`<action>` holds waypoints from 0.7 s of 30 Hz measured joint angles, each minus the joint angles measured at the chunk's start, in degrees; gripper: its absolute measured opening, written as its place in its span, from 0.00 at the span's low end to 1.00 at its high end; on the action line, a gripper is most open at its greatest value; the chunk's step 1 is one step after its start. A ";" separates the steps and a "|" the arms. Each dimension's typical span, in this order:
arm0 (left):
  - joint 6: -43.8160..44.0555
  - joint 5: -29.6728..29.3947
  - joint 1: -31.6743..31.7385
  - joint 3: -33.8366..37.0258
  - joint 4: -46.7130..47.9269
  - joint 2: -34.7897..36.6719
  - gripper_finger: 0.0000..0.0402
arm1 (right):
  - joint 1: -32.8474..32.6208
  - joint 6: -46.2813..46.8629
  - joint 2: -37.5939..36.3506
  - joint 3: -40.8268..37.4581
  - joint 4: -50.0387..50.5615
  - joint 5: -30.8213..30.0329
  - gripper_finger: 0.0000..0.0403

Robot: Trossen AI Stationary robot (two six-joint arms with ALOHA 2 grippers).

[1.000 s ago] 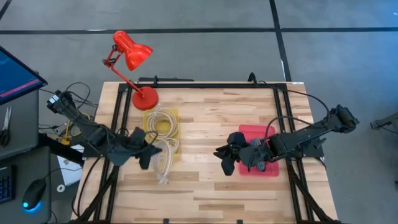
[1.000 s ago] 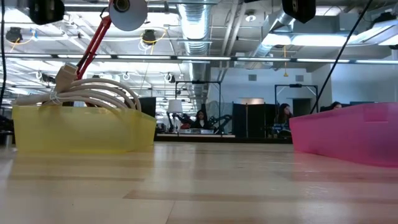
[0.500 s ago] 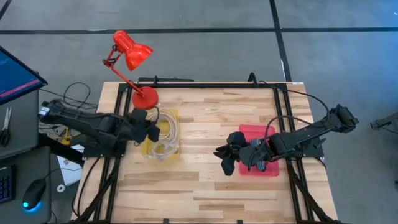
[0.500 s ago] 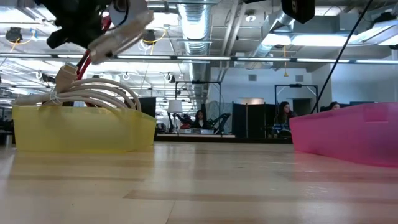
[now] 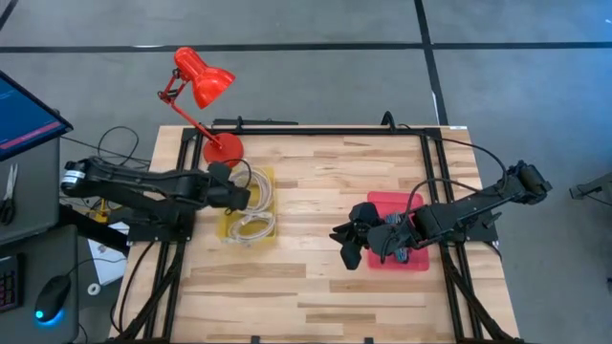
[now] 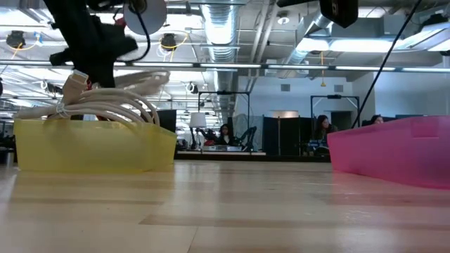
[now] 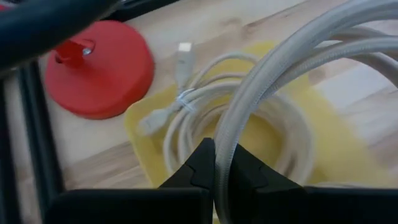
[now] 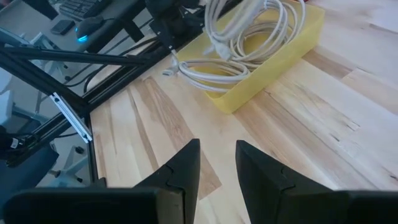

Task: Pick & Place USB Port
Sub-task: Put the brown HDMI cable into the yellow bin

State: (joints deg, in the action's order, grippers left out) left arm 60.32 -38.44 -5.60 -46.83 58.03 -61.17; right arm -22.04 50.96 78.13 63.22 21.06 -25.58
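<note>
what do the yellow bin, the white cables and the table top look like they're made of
The shallow yellow bin looks like thin, slightly see-through plastic: the low view shows light passing through its wall. The coiled white USB cables seem braided or rubber-sheathed, with a matte, finely textured surface. The table top looks like pale wooden planks with visible grain and seams.

A red desk lamp [image 5: 203, 91] is being seen standing at the far left corner of the wooden table [image 5: 316, 287], its round base [image 7: 99, 68] resting on the wood. A monitor [image 5: 24, 113], scissors [image 5: 9, 189], a keyboard [image 5: 8, 282] and a mouse [image 5: 50, 300] are being kept on the side desk. People [image 6: 320, 133] are being seen sitting in the room beyond.
</note>
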 joint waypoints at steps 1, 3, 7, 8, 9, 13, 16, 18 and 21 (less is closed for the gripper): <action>-0.05 0.01 0.43 0.48 0.05 -0.87 0.04 | 0.00 0.04 0.00 0.00 -0.02 0.00 0.24; -0.07 1.08 1.26 2.22 -0.22 -2.46 0.04 | 0.00 0.06 0.00 0.00 -0.03 0.00 0.24; 1.78 4.36 1.96 6.80 -0.85 -4.21 0.04 | -0.04 0.07 0.00 0.00 -0.04 0.00 0.24; 2.91 4.84 1.96 7.96 -1.41 -4.22 0.04 | -0.04 0.06 0.00 0.00 -0.07 0.00 0.24; 3.55 5.24 1.96 8.99 -2.01 -4.22 0.04 | -0.04 0.07 0.00 0.00 -0.07 0.00 0.24; 5.83 6.25 1.94 11.64 -4.12 -3.56 0.06 | -0.04 0.07 0.00 0.00 -0.07 0.01 0.24; 6.25 6.50 1.92 12.05 -4.26 -3.38 0.12 | -0.04 0.06 0.00 0.00 -0.07 0.00 0.24; 6.25 6.35 1.94 12.05 -4.58 -3.38 0.17 | -0.04 0.04 0.00 0.00 -0.07 0.02 0.24; 6.11 6.18 1.92 12.05 -4.83 -3.00 0.24 | -0.04 0.03 0.00 0.00 -0.09 0.02 0.24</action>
State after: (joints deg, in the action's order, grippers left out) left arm 66.43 -32.26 -3.68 -34.79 53.20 -64.17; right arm -22.09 50.99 78.13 63.22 20.97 -25.56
